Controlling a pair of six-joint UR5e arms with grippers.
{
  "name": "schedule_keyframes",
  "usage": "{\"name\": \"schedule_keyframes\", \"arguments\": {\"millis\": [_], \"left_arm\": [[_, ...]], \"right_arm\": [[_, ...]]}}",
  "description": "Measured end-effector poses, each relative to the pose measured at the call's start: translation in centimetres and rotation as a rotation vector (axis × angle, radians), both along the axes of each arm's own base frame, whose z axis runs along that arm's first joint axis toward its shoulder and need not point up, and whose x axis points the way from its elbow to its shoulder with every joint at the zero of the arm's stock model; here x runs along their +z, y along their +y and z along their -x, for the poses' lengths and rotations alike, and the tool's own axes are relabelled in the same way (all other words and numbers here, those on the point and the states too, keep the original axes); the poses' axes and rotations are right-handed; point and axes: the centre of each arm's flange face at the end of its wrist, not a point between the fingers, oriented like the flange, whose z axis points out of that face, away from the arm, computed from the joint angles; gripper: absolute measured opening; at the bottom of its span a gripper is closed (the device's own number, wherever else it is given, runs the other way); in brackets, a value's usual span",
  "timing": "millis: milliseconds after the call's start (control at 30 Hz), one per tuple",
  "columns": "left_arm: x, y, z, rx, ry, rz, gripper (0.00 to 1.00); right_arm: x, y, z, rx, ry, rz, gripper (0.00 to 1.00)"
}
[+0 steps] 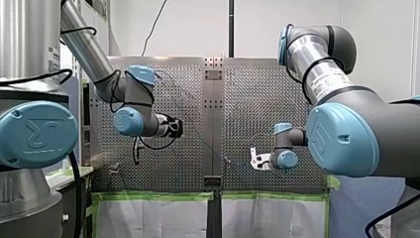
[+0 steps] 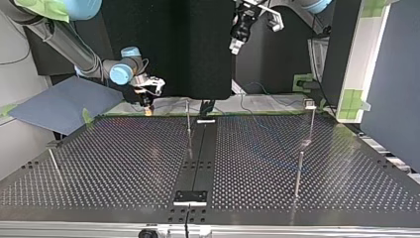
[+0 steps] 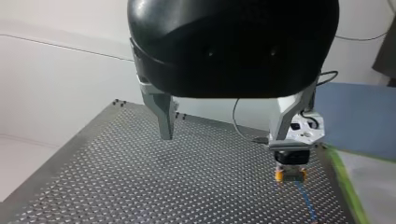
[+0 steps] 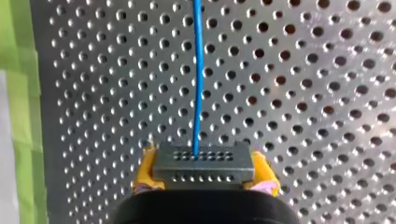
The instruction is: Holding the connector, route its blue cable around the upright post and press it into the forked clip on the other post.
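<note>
Closest to the right wrist camera is the connector, a dark grey block pinched by its two ends between the yellow pads of my right tool. From its face the blue cable runs straight ahead of the tool, over the perforated surface, and leaves that view.

Seen in the top view, my right tool hangs low over the far edge of the surface at the view's left. The upright post stands near it, toward the middle. A second post with a pale head stands well apart at the view's right; whether that head is the forked clip is too small to tell. Faint blue traces lie on the surface between the two posts, but I cannot follow their path.

My left tool is spread wide and empty, held high above the surface.

As I judge it, only the grasp is done. The cable does not look wrapped round the upright post, nor seated in any clip — so both the routing and the pressing-in are left to do.
</note>
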Motion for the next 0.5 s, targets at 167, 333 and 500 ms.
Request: {"name": "schedule_keyframes", "arguments": {"millis": [167, 333, 500], "left_arm": [[0.3, -0.2, -0.4, 0.003, -0.033, 0.031, 1.00], [0.4, -0.2, -0.6, 0.004, -0.047, 0.043, 1.00], [0.4, -0.2, -0.6, 0.005, -0.048, 0.044, 1.00]], "right_arm": [[1.1, -0.7, 0.9, -0.051, 0.018, 0.016, 0.00], [4.1, -1.5, 1.5, -0.083, 0.006, 0.040, 0.00], [7.8, -2.2, 1.8, -0.120, -0.044, 0.070, 0.00]]}}
